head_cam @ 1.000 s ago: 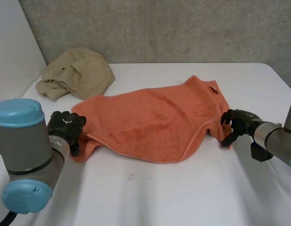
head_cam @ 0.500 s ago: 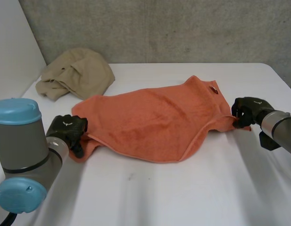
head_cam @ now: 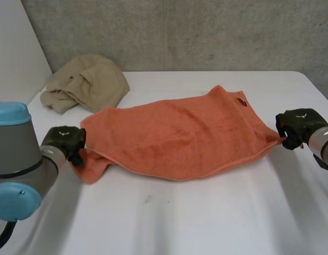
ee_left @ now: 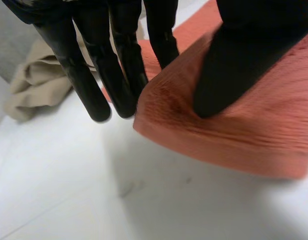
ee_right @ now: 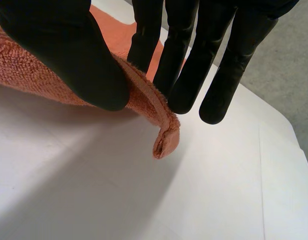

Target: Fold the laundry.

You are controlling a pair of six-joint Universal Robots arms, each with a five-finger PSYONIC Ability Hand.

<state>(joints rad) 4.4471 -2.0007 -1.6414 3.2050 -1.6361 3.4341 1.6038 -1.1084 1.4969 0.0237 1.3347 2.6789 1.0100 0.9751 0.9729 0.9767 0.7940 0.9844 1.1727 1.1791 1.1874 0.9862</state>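
Nearest, across the whole near side: bare white table (head_cam: pixel 179 218), wide open room from the left edge to the right.

At near left, left arm (head_cam: pixel 17 159) with its light-blue caps, ending in the left hand (head_cam: pixel 64 141). Closed in a pinch on the left end of the orange towel (head_cam: pixel 174 135). In the left wrist view, thumb (ee_left: pixel 243 55) pressed down on top of the bunched terry edge (ee_left: pixel 233 130), straight fingers (ee_left: pixel 89 80) reaching down behind it, tips close to the table (ee_left: pixel 69 190).

At the right, level with it, right hand (head_cam: pixel 296 123), just inside the table's right edge. Also pinched shut, on the towel's right corner. In the right wrist view, thumb (ee_right: pixel 69 55) on top of the cloth (ee_right: pixel 24 75), fingers (ee_right: pixel 193 60) straight behind it, the hemmed tip (ee_right: pixel 163 140) curling free past the thumb, with bare table (ee_right: pixel 94 190) under it.

Between the two hands, across the middle of the table: towel drawn out long from left to right, its middle lying on the surface, near hem sagging in a shallow curve. Small tag (head_cam: pixel 241 101) at its far right corner. Bare table beyond that corner, open out to the far right edge.

Far left, close to the table's far edge and left edge: crumpled beige cloth (head_cam: pixel 86 82) in a heap, just beyond the towel's far left corner, apart from both hands. Seen past the left hand's fingers too (ee_left: pixel 34 85).

Farthest: grey concrete wall (head_cam: pixel 206 32) along the table's far edge.
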